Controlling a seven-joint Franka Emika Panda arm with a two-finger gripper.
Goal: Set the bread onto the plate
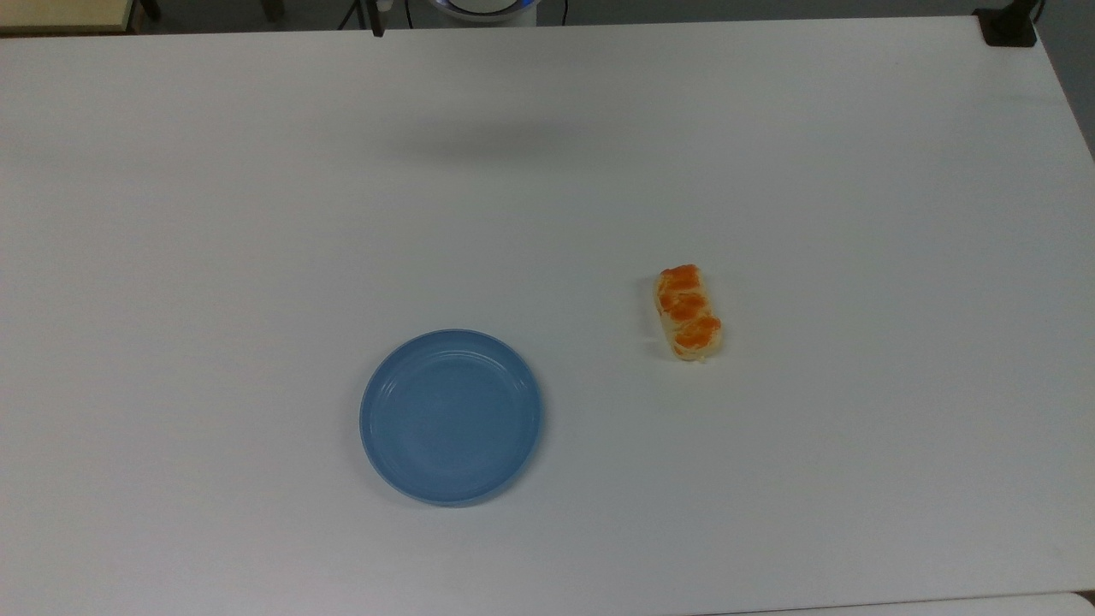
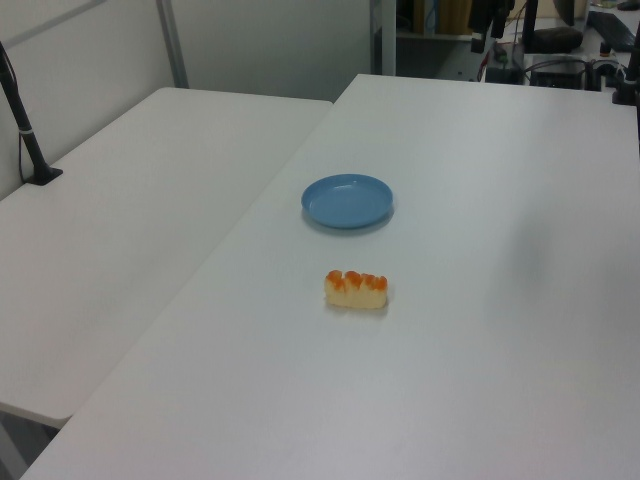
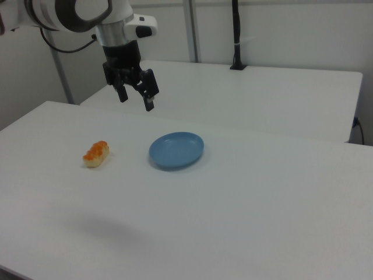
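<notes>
High above the desk (image 3: 245, 198), the gripper (image 3: 135, 96) hangs spread and empty, the bread (image 3: 96, 153) lying below and to the right view's left, apart from the plate (image 3: 176, 150).

A plain white tabletop (image 1: 257, 214) fills the scene. A second white table (image 2: 120, 210) adjoins it on the left view's left, where a black pole on a clamped base (image 2: 25, 130) stands.

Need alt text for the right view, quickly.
The open gripper hangs high above a white table, holding nothing. Below it, the bread lies on the table apart from the empty blue plate at its right.
</notes>
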